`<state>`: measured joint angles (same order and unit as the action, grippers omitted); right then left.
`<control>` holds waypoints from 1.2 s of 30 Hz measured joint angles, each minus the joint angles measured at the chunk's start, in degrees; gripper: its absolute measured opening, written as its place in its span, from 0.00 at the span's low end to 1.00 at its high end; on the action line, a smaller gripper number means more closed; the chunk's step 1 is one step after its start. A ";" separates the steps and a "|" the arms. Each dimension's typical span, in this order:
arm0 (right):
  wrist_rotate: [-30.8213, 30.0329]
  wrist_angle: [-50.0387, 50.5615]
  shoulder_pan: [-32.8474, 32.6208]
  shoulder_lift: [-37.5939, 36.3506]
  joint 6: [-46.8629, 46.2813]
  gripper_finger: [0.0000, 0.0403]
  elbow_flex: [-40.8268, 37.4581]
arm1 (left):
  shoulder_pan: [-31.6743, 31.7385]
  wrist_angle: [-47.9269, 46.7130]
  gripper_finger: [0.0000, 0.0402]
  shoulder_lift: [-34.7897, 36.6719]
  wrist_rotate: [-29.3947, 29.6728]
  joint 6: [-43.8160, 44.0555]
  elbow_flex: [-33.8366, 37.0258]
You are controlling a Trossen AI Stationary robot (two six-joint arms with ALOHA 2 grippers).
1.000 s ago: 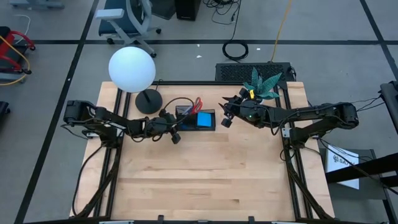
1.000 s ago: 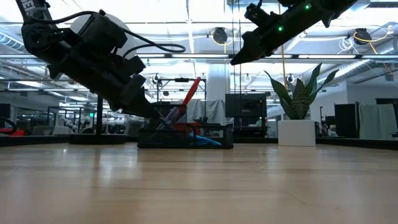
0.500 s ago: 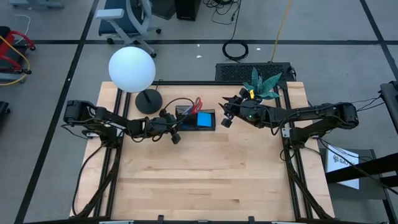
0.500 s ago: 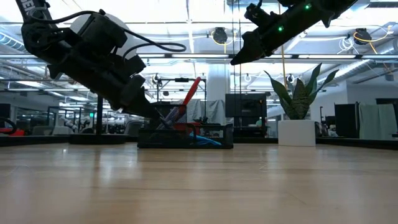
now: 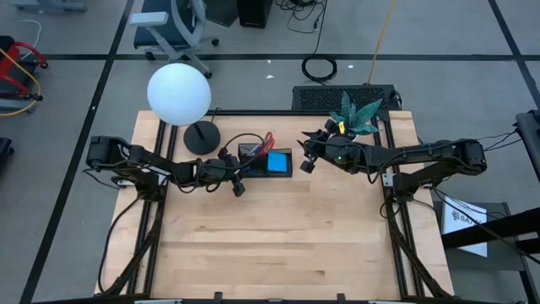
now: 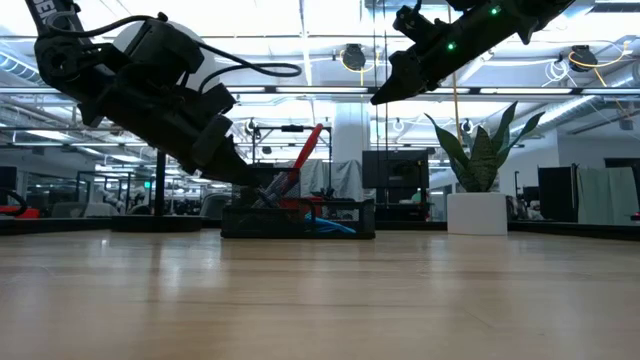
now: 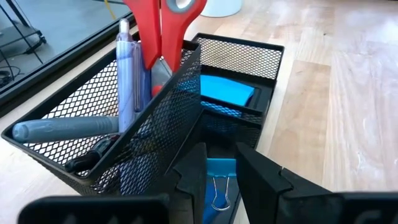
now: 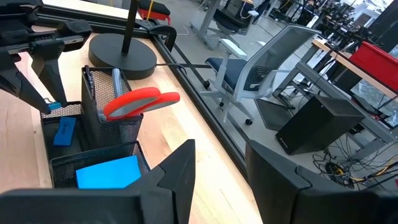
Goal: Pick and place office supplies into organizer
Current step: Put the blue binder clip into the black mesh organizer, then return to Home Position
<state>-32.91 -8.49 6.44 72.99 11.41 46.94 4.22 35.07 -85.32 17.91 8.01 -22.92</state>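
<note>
The left gripper [image 7: 221, 171] pinches a small blue binder clip [image 7: 219, 186], seemingly just above the low end compartment of the black wire-mesh organizer [image 7: 163, 118], straight below its tips. The right gripper [image 8: 219, 168], fingers apart and empty, hovers high beyond the organizer's far end.

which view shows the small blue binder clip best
The left wrist view: the blue binder clip sits close up between the left pincer's fingers, over the organizer's low end compartment. The right wrist view shows it small and distant. The high and low views hide it.
</note>
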 joint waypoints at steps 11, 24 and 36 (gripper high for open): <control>0.00 0.00 0.00 -0.01 0.01 0.33 0.00 | 0.45 -0.04 0.43 0.00 -0.02 -0.39 0.00; -0.01 -0.02 0.00 -0.02 1.02 0.33 0.00 | 0.67 1.36 0.61 0.00 0.11 -0.48 -0.02; 0.00 0.11 -0.02 -0.02 -0.17 0.33 -0.02 | -1.37 3.55 0.61 0.00 -3.37 0.27 -0.02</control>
<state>-32.91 -8.38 6.42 72.97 11.25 46.92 2.85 38.62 -85.32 14.54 8.28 -22.94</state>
